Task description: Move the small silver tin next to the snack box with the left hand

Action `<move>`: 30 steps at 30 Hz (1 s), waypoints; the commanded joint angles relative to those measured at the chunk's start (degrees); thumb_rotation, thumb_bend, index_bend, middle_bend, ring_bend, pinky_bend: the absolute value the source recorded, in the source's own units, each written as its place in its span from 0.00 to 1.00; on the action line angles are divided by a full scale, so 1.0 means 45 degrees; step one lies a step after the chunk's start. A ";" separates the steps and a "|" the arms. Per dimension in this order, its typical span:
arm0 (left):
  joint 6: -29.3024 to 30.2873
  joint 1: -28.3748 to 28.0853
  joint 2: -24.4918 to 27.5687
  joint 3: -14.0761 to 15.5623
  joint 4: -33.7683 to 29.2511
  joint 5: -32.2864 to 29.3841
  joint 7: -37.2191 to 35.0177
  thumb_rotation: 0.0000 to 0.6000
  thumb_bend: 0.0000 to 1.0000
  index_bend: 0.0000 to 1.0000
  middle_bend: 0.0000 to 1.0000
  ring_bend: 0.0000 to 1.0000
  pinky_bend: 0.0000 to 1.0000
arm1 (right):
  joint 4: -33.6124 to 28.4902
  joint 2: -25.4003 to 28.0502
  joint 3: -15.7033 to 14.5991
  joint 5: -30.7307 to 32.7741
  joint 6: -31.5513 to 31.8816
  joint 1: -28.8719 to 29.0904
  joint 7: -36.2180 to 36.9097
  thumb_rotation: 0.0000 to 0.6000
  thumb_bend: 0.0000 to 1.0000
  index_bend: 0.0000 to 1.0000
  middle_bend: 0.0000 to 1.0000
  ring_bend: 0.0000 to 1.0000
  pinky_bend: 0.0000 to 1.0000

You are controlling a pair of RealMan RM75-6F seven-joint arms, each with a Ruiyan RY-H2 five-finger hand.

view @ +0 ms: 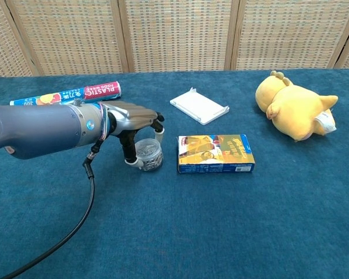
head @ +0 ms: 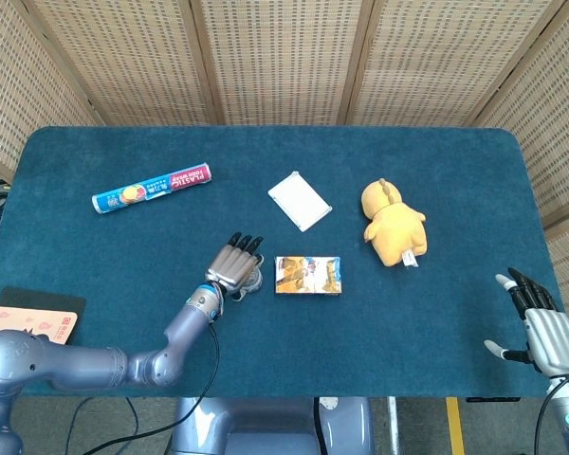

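The small silver tin [view: 149,154] is a low round can, gripped from above by my left hand [view: 135,121] between thumb and fingers. It sits low at the blue cloth, a short gap left of the snack box [view: 216,154], a flat yellow and blue carton lying on its side. In the head view the left hand [head: 235,264] covers most of the tin [head: 253,279], just left of the snack box [head: 308,275]. My right hand [head: 546,334] hovers at the table's near right corner, fingers spread and holding nothing.
A white flat case [view: 199,105] lies behind the snack box. A yellow plush toy [view: 295,108] rests at the right. A long food-wrap tube [view: 64,95] lies at the back left. A printed pad [head: 24,325] sits at the near left edge.
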 commanded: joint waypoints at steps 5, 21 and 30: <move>0.0521 0.0069 -0.0096 0.0274 0.0157 0.0580 -0.0073 1.00 0.38 0.01 0.00 0.00 0.00 | -0.0014 -0.0011 -0.0034 -0.0096 0.0089 -0.0025 -0.0041 1.00 0.00 0.10 0.00 0.00 0.08; 0.1174 0.1401 0.1004 -0.0128 -0.1055 0.2953 -0.2742 1.00 0.38 0.00 0.00 0.00 0.00 | -0.0125 -0.0120 -0.0105 -0.0124 0.0082 -0.0016 -0.0539 1.00 0.00 0.10 0.00 0.00 0.08; 0.4762 0.4891 0.2955 0.1333 -0.3516 0.6868 -0.5878 1.00 0.38 0.00 0.00 0.00 0.00 | -0.0217 -0.0215 -0.0124 -0.0165 0.0179 -0.0033 -0.0968 1.00 0.00 0.10 0.00 0.00 0.08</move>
